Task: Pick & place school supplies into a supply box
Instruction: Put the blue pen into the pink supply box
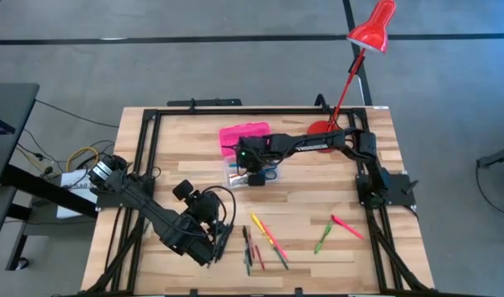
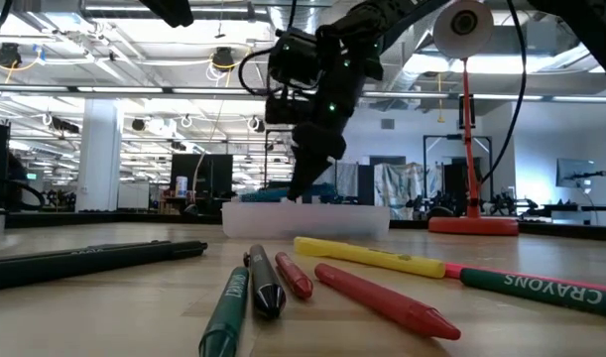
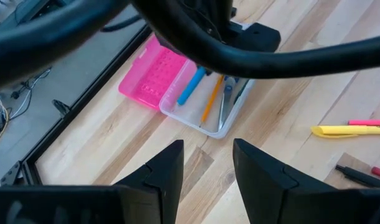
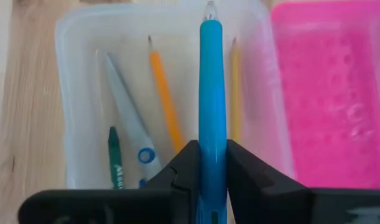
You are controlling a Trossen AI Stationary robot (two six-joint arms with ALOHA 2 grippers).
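holding a blue pen (image 4: 213, 93) over the supply box (image 4: 84, 43), right end effector (image 4: 213, 165).

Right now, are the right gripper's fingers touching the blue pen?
Touching. The right wrist view shows the right gripper with both fingers pressed against the blue pen, no gap either side, above the open supply box.

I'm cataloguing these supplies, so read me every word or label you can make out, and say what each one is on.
"CRAYONS": on the green crayon at the right of the low view.
Pale lettering on the dark green crayon in front: too blurred to read.
White print on the green crayon in the box, right wrist view: too blurred to read.
Nothing else legible.
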